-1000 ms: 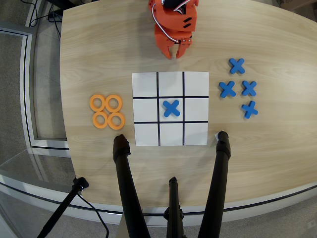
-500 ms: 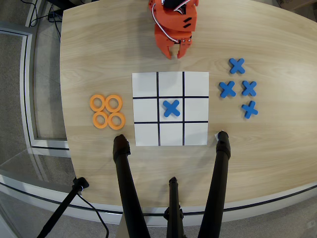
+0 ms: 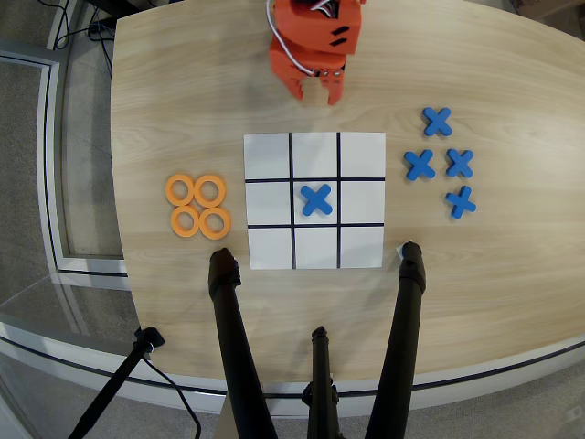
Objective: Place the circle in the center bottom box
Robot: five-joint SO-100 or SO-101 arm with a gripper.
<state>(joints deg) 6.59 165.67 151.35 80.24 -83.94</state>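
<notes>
Several orange rings, any of them the circle [image 3: 221, 191], lie in a tight cluster on the wooden table, left of the white 3x3 grid [image 3: 270, 155]. The center bottom box [image 3: 315, 155] is the middle cell of the grid row farthest from the orange arm, and it is bare. A blue X [image 3: 316, 199] lies in the grid's central cell. My gripper [image 3: 315, 93] hangs over the table just beyond the grid's top edge in the overhead view. Its jaws stand slightly apart and hold nothing. It is far from the rings.
Several loose blue X pieces [image 3: 443, 163] lie right of the grid. Black tripod legs [image 3: 233, 338] [image 3: 402, 329] stand on the table's near edge below the grid, with a third leg [image 3: 320, 384] between them. The table edge curves along the left.
The arm's head has shifted slightly left and up, away from the grid. Its jaws look a little wider apart. No piece has moved.
</notes>
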